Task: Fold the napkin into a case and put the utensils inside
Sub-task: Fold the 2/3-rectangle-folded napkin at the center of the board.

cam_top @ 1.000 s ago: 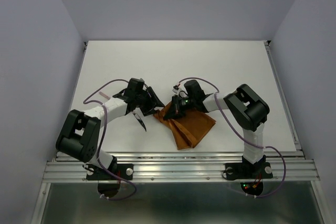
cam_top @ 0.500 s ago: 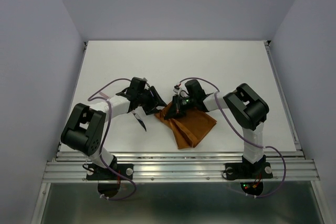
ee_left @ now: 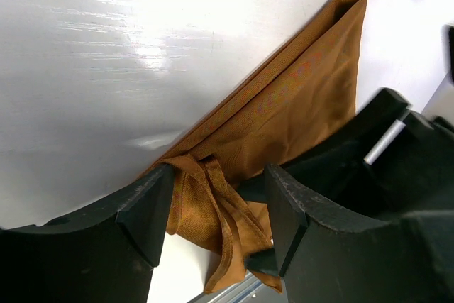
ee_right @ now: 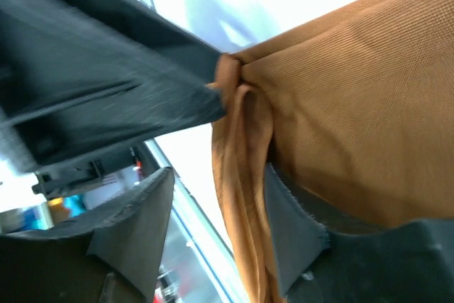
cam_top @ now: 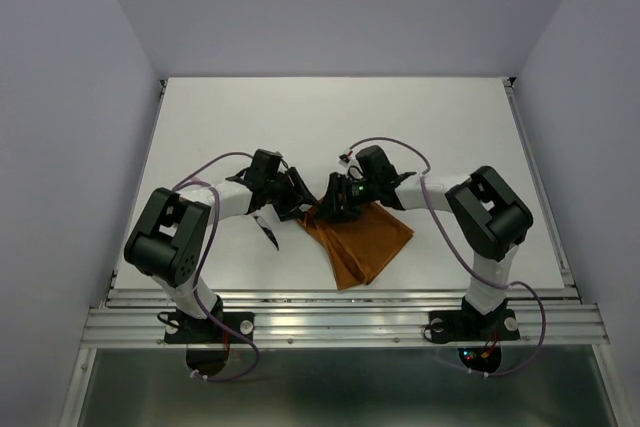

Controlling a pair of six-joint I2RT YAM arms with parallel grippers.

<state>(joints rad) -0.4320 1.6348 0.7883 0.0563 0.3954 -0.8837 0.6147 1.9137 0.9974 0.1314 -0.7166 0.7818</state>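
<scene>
Napkin (cam_top: 362,240) lies folded on the bench (cam_top: 300,117), centre, toward the near edge. Left gripper (ee_left: 213,207) and right gripper (ee_right: 213,228) are both released, jaws apart, straddling its bunched corner.

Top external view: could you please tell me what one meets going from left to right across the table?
Left arm's elbow → dark-tipped utensil → left gripper → napkin → right arm's elbow. The right gripper overlaps the napkin, so I leave it out.
</scene>
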